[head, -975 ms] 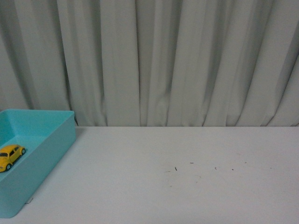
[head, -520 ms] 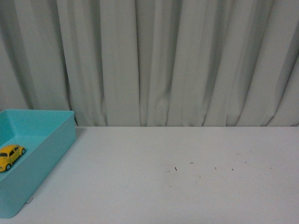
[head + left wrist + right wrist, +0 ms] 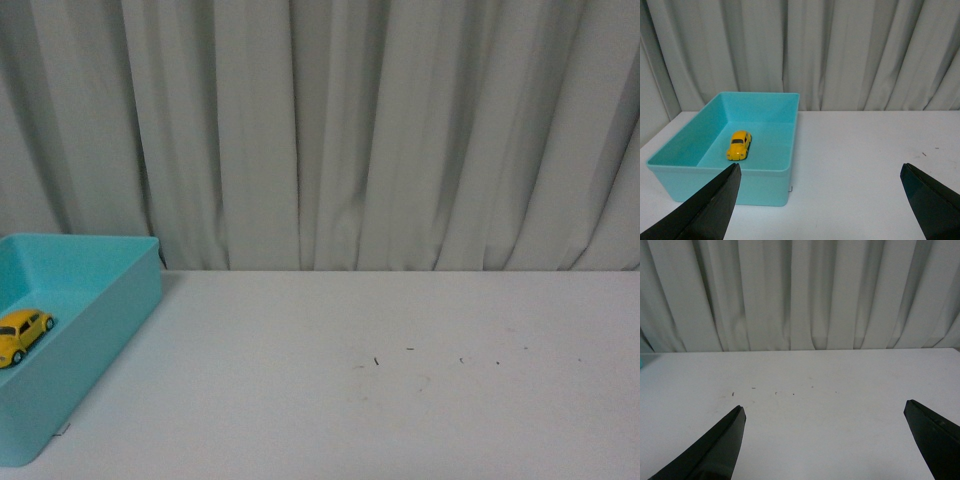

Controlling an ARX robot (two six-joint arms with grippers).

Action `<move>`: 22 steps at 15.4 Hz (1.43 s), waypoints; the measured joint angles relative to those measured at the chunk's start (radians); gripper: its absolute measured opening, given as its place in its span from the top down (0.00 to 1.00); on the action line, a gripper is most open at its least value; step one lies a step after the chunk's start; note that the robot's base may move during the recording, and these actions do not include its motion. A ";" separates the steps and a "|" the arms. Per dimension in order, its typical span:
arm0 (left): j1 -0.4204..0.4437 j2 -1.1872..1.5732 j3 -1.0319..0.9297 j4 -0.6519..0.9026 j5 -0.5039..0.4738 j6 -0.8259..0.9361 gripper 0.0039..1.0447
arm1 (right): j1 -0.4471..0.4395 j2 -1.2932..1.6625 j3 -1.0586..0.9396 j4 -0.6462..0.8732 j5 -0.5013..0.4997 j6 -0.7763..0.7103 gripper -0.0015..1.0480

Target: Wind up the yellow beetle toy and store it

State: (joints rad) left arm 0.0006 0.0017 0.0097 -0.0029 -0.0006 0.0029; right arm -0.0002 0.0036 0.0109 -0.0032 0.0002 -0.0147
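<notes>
Inside teal bin, on its floor: yellow beetle toy, upright, untouched. Left gripper spread wide, empty, facing bin. Right gripper likewise spread over bare table. Storage apparently complete; next, at most, withdrawal.

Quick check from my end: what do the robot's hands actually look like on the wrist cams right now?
Only the fingertips show. The left hand has two plain black, wedge-shaped fingers tapering to points. The right hand looks the same: matte black, pointed fingers. No cables, markings or pads are visible. The front view shows neither arm.
</notes>
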 joint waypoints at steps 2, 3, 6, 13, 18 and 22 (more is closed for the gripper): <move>0.000 0.000 0.000 0.003 0.000 0.000 0.06 | 0.000 0.000 0.000 0.003 0.000 0.000 0.06; 0.000 0.000 0.000 0.003 0.000 0.000 0.06 | 0.000 0.000 0.000 0.001 0.001 0.000 0.06; 0.000 0.000 0.000 0.000 0.001 0.000 0.06 | 0.000 0.000 0.000 -0.001 0.000 0.000 0.06; 0.000 0.000 0.000 0.002 0.000 0.000 0.06 | 0.000 0.000 0.000 0.003 0.000 0.000 0.06; 0.000 0.000 0.000 0.000 0.000 0.000 0.06 | 0.000 0.000 0.000 0.001 0.000 0.000 0.06; 0.000 0.000 0.000 -0.001 0.000 0.000 0.06 | 0.000 0.000 0.000 0.000 0.001 0.000 0.06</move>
State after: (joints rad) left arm 0.0006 0.0021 0.0097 -0.0040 -0.0002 0.0029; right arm -0.0002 0.0032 0.0109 -0.0032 0.0010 -0.0147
